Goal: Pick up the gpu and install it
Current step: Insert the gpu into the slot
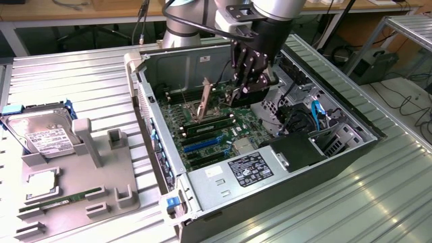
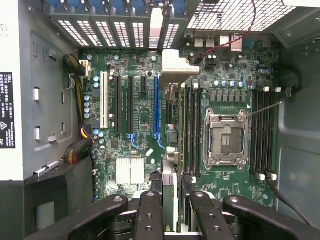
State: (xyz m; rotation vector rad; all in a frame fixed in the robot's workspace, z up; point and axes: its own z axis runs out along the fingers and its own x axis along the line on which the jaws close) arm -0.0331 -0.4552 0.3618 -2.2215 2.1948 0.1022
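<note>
Scene: you are looking down into an open computer case (image 1: 270, 202) lying on its side on a metal bench, with the robot arm reaching into it.
Gripper: the gripper (image 1: 248, 91) is inside the case, its fingers (image 2: 150, 215) clenched on the graphics card.
Card: the graphics card (image 2: 170, 150) is held edge-on above the motherboard (image 2: 140, 115), and its pale metal bracket (image 2: 175, 65) points at the rear slot openings.
Position: the card hangs between the long blue slot (image 2: 156, 105) and the memory slots (image 2: 192, 125). It looks unseated, though from these angles you cannot be sure.
Handling: judge it light, stiff and fragile, a thin board that dislikes twisting or side load.
Where to hold: grip the bare upper edge of the board, away from the contact edge and bracket, as it is held now.
Elsewhere: a hard drive (image 1: 40, 134) sits on a grey parts tray (image 1: 88, 192), at the exterior view's left.
</note>
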